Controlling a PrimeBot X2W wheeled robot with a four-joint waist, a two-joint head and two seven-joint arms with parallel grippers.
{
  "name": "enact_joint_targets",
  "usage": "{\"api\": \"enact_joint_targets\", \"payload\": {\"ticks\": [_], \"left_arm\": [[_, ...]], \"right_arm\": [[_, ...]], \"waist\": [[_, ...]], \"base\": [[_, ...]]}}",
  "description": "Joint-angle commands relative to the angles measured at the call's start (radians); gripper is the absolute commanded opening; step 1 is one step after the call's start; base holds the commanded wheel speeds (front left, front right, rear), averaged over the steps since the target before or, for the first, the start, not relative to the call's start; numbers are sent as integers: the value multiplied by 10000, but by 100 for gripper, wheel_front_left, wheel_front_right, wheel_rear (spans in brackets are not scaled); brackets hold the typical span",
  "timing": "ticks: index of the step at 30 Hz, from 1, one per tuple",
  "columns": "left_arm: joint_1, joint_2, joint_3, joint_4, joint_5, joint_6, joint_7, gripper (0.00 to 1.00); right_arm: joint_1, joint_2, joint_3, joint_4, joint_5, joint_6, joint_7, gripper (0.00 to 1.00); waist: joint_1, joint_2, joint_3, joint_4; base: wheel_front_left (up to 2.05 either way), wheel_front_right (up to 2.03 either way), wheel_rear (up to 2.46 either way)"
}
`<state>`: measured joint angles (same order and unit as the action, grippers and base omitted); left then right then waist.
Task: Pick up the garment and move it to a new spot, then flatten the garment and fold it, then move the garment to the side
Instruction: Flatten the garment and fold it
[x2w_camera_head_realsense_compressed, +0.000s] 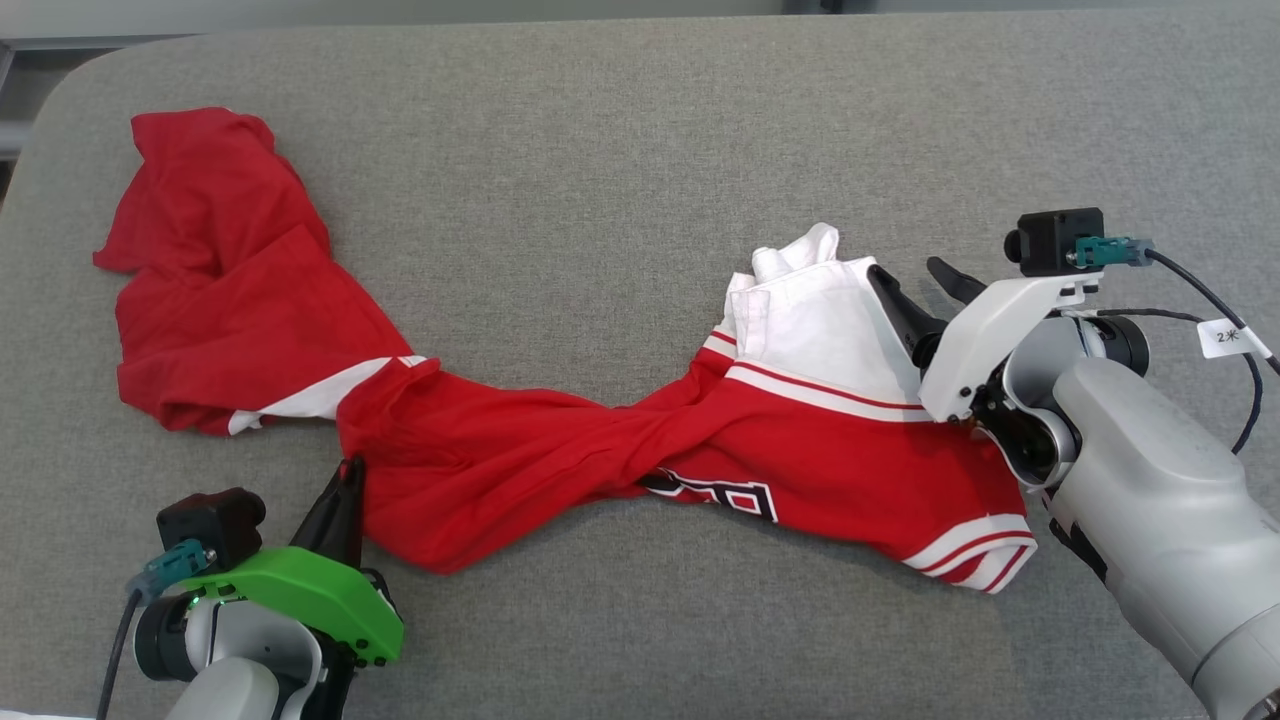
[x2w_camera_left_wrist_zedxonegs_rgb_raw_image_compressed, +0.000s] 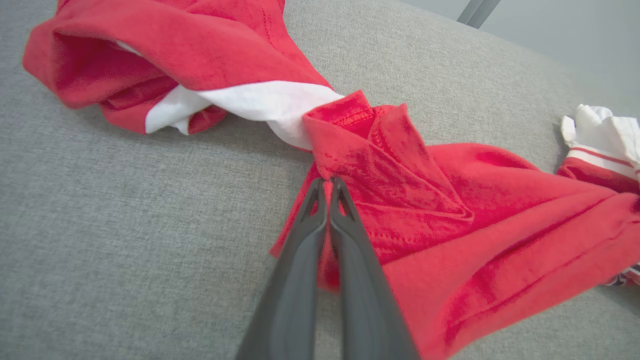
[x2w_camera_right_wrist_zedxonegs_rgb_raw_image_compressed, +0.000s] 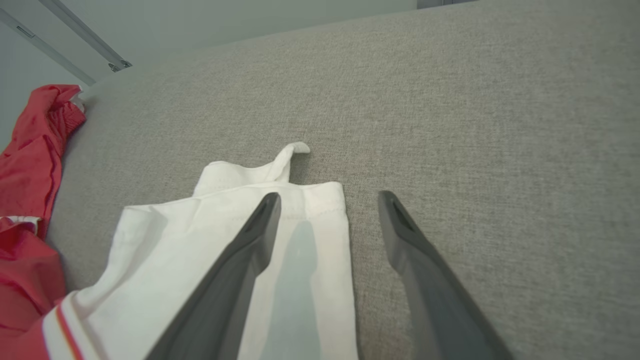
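The garment is a red shirt with white panels and striped trim, lying twisted in the middle across the grey padded table. My left gripper sits at the lower left, shut on a red fold at the garment's near edge. The left wrist view shows the garment with a sliver of red cloth pinched where my left gripper closes. My right gripper stands open at the white panel's right edge. In the right wrist view, one finger of the right gripper lies over the white cloth and the other over bare table.
The table's rounded far-left corner and back edge run along the top of the head view. A black cable with a white tag hangs from the right wrist. Bare grey surface lies behind and in front of the garment.
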<state>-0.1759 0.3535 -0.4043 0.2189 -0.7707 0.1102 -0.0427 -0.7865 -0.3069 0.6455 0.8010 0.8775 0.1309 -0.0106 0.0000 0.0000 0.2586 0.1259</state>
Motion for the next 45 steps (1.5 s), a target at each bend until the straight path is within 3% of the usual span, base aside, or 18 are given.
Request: {"api": "enact_joint_targets", "payload": {"ticks": [1, 33, 34, 35, 37, 45], "left_arm": [[-173, -19, 2, -47, -6, -4, -60, 0], [-395, 4, -260, -202, -17, 16, 11, 0], [-391, 6, -259, -201, -23, 24, 2, 0], [-392, 6, -262, -196, -31, 26, -8, 0], [-402, -1, -262, -178, -51, 34, -22, 0], [-377, 15, -249, -95, -129, 36, -58, 0]], "right_arm": [[-158, -58, 44, 43, 119, -4, -57, 100], [-1119, 484, 879, 2372, 1641, -4, 507, 100], [-1123, 504, 908, 2406, 1684, -5, 536, 93], [-1125, 517, 945, 2433, 1700, -5, 559, 47], [-1142, 524, 1013, 2441, 1756, -4, 547, 0], [-1161, 396, 1219, 2254, 1905, -4, 165, 0]], "waist": [[0, 0, 2, 15], [0, 0, 316, 545], [0, 0, 325, 555], [0, 0, 330, 565], [0, 0, 326, 573], [0, 0, 222, 512]], "base": [[0, 0, 0], [0, 0, 0], [0, 0, 0], [0, 0, 0], [0, 0, 0], [0, 0, 0]]}}
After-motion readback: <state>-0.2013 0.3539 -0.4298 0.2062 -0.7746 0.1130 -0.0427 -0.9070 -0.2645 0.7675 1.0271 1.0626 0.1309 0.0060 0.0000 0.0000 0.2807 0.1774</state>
